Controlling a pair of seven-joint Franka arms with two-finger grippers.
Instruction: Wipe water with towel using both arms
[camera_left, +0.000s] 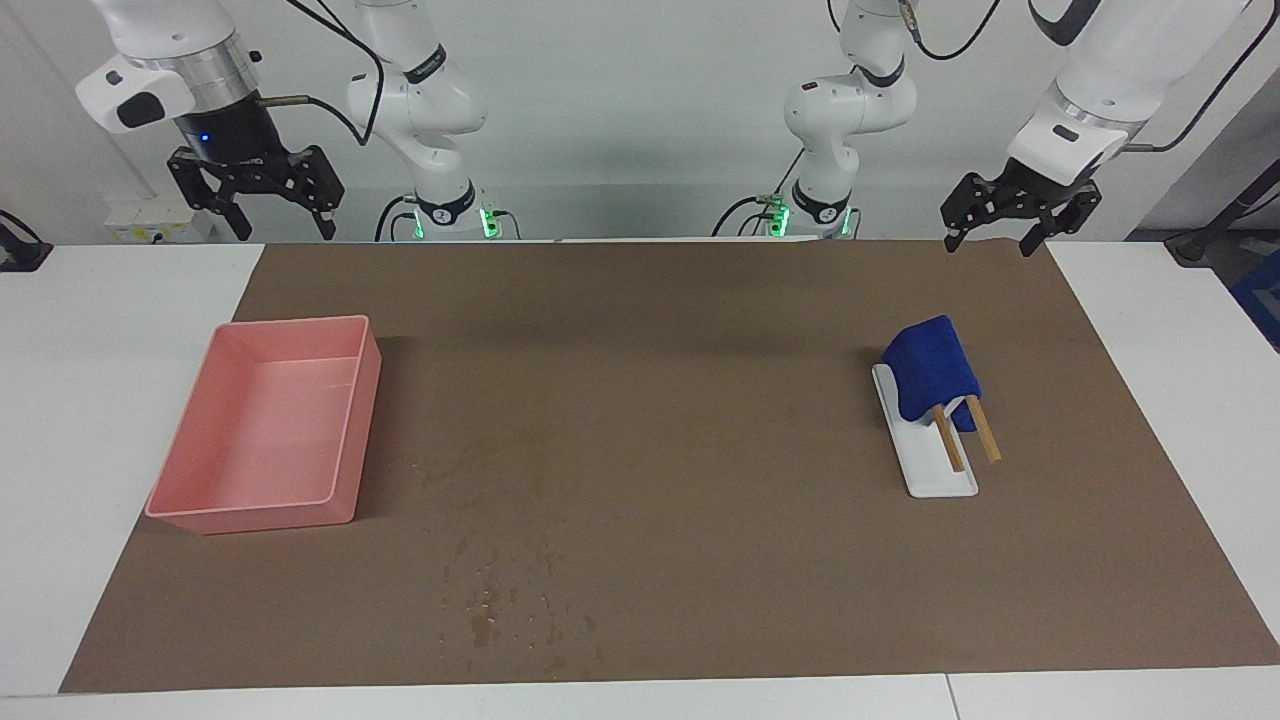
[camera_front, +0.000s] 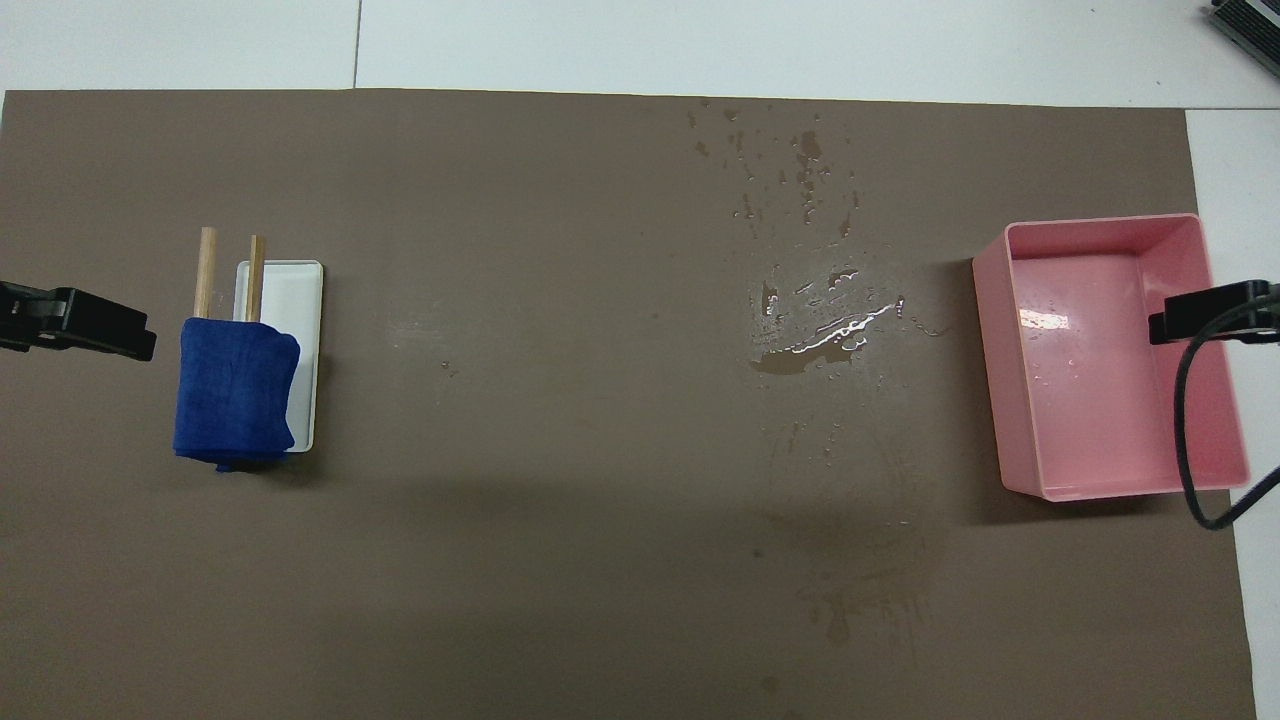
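A: We're seeing the deep-blue terry towel (camera_left: 932, 370) hanging over the two wooden rods (camera_left: 966, 436) of the white rack (camera_left: 925, 462), toward the left arm's end of the bench (camera_left: 1150, 400). Nothing is touching it.

B: And the water (camera_front: 820, 335)?

A: It's lying as glistening droplets and damp speckles on the brown mat (camera_left: 650, 400), beside the pink rectangular plastic bin (camera_left: 268, 430), stretching out to the mat's edge farthest from the robots. We're also noticing a few droplets sitting inside the bin.

B: Grippers?

A: The left gripper (camera_left: 990, 238) is hanging in the air over the middle of the mat's left-arm end, near the towel, its fingers (camera_left: 1032, 240) standing released and empty. The right gripper (camera_left: 280, 222) is hovering up over the white bench at its own end, above the bin's side of the mat, fingers spread wide too, grasping nothing.

B: Arms?

A: Both glossy white arms are waiting, raised. We're tagging towel and water as well apart, the mat's bare middle lying between them.
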